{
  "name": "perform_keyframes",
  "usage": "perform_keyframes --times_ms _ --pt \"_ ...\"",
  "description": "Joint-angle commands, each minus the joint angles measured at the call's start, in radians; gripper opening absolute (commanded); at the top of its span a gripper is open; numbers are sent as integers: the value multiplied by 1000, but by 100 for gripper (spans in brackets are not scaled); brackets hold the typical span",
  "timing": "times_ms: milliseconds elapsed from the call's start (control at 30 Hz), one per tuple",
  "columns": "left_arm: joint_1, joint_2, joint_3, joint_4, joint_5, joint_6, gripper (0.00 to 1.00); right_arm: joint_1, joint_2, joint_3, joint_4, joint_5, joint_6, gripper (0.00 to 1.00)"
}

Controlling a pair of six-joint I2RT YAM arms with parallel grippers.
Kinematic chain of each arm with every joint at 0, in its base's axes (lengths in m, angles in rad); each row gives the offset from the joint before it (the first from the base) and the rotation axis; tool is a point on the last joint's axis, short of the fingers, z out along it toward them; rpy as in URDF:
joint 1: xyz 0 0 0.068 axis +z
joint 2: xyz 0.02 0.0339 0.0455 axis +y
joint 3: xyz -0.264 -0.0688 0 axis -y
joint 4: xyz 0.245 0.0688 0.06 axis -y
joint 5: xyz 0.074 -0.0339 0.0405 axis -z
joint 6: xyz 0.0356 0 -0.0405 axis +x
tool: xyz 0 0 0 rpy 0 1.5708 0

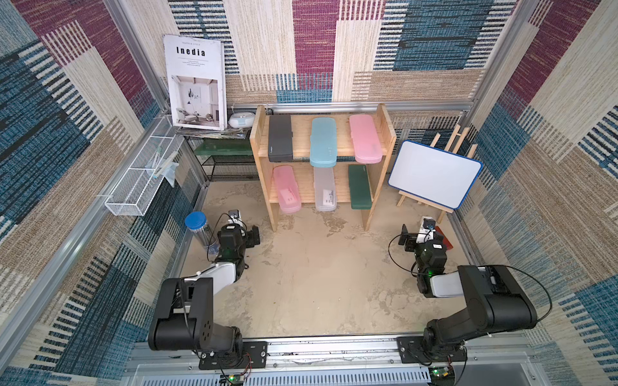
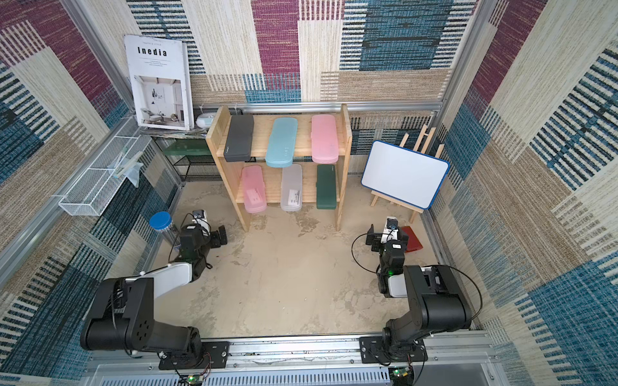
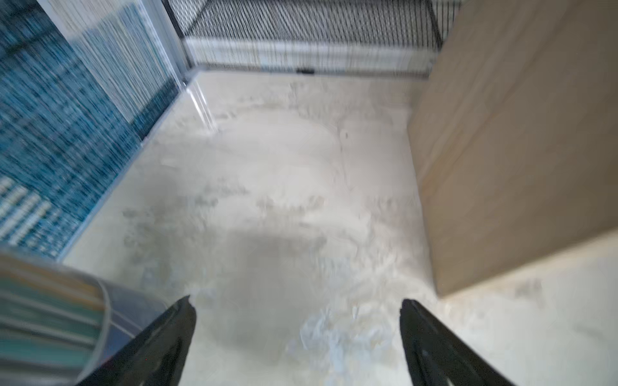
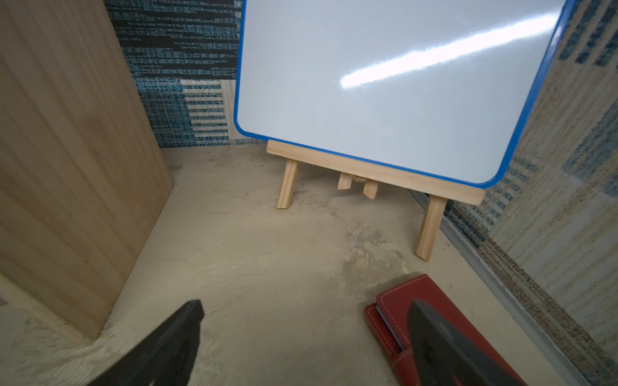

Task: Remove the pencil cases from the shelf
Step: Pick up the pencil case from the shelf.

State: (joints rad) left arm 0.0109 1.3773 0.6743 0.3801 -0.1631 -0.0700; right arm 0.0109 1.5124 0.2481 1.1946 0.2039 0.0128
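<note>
**Desk:** What is shown at the left of the worktop?

**Caption writer:** The left tool is pictured low over bare worktop, with its jaws spread wide and nothing held between them. A blue-lidded jar is stood just beside it. The wrist picture is blurred.

**Desk:** Where are the pencil cases placed?

**Caption writer:** All six are found on the shelf. On the upper tier the black case, the light blue case and the upper pink case are laid side by side. Their near ends are pushed out past the front edge. Below them the lower pink case, the frosted case and the dark green case are set the same way.

**Desk:** And at the right?

**Caption writer:** The right tool is held low near the shelf's right panel, equally wide open and empty. A red wallet is laid on the worktop just beside it. A whiteboard is propped on an easel beyond.

**Desk:** Which step is judged to be in hand?

**Caption writer:** The opening one, since no case has been taken and neither tool is level with a tier.

**Desk:** What is called for next?

**Caption writer:** A tool would need to be raised to tier height and lined up with an overhanging end. A case could then be pinched and drawn forward off the shelf. The wallet is to be left alone.
</note>
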Motion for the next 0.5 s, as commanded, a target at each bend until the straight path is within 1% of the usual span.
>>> perform_keyframes --times_ms 0,33,100,167,200,233,267,300,333,367,400,467 --pt "4 -98 181 -412 17 -114 99 -6 2 9 4 -20 10 99" --pt "3 -129 213 -461 72 -137 99 -6 2 7 6 -21 10 99" --pt "3 -205 260 -549 173 -230 99 -8 5 13 -1 -25 9 99" --pt "4 -282 285 -586 293 -303 99 -9 -9 -1 22 -24 12 99" --pt "2 -329 296 -601 356 -345 99 -9 -41 -4 20 -34 6 99" --pt "3 -367 305 -607 392 -388 99 -7 -78 14 -41 -40 2 99" --pt "3 -415 313 -604 429 -426 99 -8 -145 71 -195 -38 5 99" --pt "3 -458 319 -598 456 -472 99 -8 -203 157 -417 -40 25 99" --pt "3 -493 321 -584 469 -522 99 -8 -225 240 -572 -35 62 99" --pt "3 -533 321 -558 492 -576 99 -6 -243 320 -725 -59 80 99" --pt "3 -564 321 -534 509 -631 99 13 -263 367 -828 -59 95 99" --pt "3 -589 307 -465 562 -750 99 88 -334 393 -918 49 111 99"
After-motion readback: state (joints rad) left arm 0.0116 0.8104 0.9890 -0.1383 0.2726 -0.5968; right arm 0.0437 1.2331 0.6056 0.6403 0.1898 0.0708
